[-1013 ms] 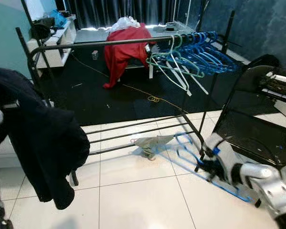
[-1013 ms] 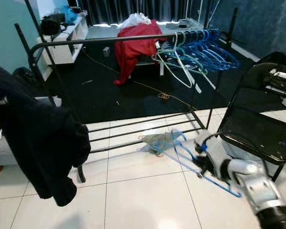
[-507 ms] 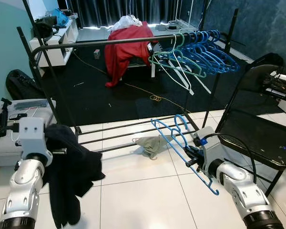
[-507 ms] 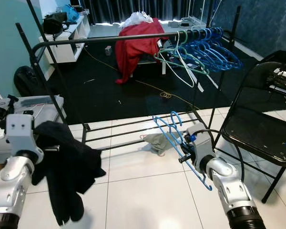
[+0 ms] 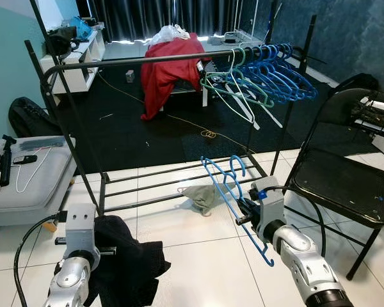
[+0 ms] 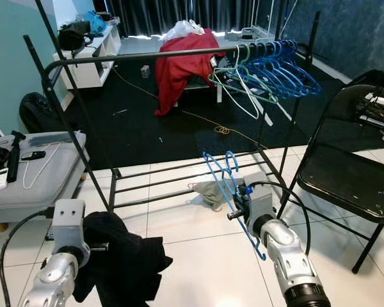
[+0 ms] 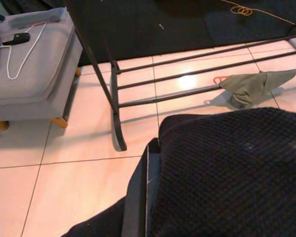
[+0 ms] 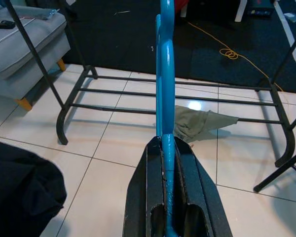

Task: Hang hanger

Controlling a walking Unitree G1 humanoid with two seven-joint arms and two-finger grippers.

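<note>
Right wrist view, right tool (image 8: 166, 163) clamping blue hanger (image 5: 225, 185), left tool (image 7: 143, 197) gripping dark garment (image 6: 125, 262)

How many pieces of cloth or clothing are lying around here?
3: a black garment in the left gripper, a red cloth draped behind the rack, and a grey rag on the floor. More may be hidden.

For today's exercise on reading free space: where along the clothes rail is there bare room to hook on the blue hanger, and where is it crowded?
The rail is bare from its left bend to the red cloth behind it. The right end is crowded with the hanging hangers. The right gripper holds the blue hanger low, over the tiles; the left gripper carries the dark garment.
</note>
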